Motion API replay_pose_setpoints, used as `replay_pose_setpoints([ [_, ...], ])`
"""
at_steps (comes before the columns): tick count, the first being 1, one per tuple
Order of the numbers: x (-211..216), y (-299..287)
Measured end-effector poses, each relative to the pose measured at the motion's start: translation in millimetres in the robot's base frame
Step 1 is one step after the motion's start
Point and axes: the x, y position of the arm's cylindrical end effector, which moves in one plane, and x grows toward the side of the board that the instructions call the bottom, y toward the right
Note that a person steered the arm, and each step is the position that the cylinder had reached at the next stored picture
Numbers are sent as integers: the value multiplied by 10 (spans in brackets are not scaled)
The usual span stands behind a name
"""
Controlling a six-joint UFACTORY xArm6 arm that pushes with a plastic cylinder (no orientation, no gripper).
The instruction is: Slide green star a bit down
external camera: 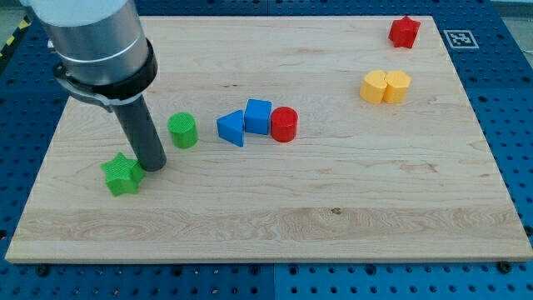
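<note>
Pale wooden surface (333, 225) on a blue pegboard, small blocks scattered. Green star (122, 174) near the view's left edge, low on the board, green cylinder (182, 131) just up-right of it. Tool only a plain rod, nothing to open or hold; my tip (153, 167) touching, or nearly, the star's upper-right side. Probably light, rigid, easy to slide and to spin; best pushed from the top edge, through the middle.

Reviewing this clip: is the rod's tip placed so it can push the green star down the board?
Probably yes. My tip sits right at the green star, on its upper-right side, nothing between them. The green cylinder stands clear.
</note>
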Motion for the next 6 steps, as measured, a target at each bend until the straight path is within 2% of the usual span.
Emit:
replay_pose_setpoints([
  [1,63,-7],
  [3,-119,-246],
  [4,-86,-455],
  [6,185,-469],
])
